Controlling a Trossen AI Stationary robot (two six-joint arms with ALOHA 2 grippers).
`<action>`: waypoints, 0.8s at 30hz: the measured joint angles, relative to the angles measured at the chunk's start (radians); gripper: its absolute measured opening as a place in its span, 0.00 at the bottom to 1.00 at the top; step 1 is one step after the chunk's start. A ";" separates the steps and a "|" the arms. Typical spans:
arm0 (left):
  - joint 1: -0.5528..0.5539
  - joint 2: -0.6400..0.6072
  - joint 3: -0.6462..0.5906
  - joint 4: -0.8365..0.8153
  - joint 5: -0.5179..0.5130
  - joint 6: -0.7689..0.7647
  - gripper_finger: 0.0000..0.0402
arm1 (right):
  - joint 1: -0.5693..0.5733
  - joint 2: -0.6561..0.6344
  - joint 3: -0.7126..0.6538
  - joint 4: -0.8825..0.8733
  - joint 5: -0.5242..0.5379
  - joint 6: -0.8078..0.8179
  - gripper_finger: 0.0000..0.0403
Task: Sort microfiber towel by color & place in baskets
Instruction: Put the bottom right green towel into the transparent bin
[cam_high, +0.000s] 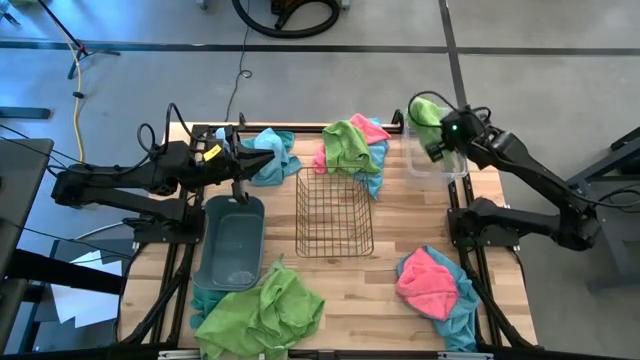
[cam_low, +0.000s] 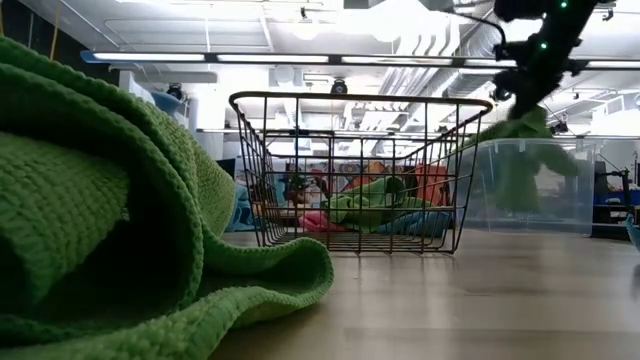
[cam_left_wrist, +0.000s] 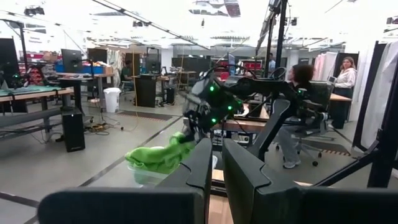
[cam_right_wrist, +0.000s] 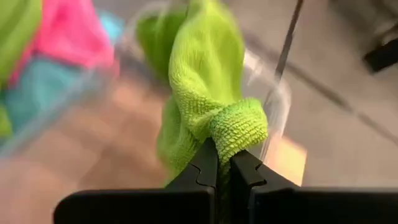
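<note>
My right gripper (cam_high: 432, 128) is shut on a lime green towel (cam_right_wrist: 205, 68) above the clear bin (cam_high: 442, 168) at the table's far right. In the low view the towel (cam_low: 520, 150) hangs down at the bin (cam_low: 565, 195). My left gripper (cam_high: 262, 160) is shut and hovers level above a teal towel (cam_high: 275, 150) at the far left, touching nothing. The grey-blue tub (cam_high: 232, 240) and the wire basket (cam_high: 333, 212) stand mid-table. Mixed green, pink and teal towels (cam_high: 352, 145) lie in a heap beyond the basket. My right gripper pinches a bunched fold of the green towel (cam_right_wrist: 237, 134) between its two fingers, coming from above and slanting toward the far edge. The towel is lifted and hangs slack below the fingers over the clear bin. Whether its lower end touches the bin, I cannot tell.
A pink and teal heap (cam_high: 435, 285) lies at the near right. A green heap (cam_high: 262, 315) over teal cloth lies at the near edge and fills the left of the low view (cam_low: 110, 220). Bare wood shows between the basket and the right arm's base.
</note>
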 joint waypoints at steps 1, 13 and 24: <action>0.000 0.000 0.000 0.000 0.000 0.000 0.07 | -0.001 0.007 -0.001 -0.041 -0.016 0.018 0.00; 0.000 0.000 0.000 0.000 0.000 0.000 0.07 | -0.001 0.010 -0.046 -0.104 -0.116 0.068 0.00; 0.000 0.000 0.000 0.000 -0.001 0.000 0.07 | -0.051 0.175 -0.011 -0.060 -0.249 0.239 0.00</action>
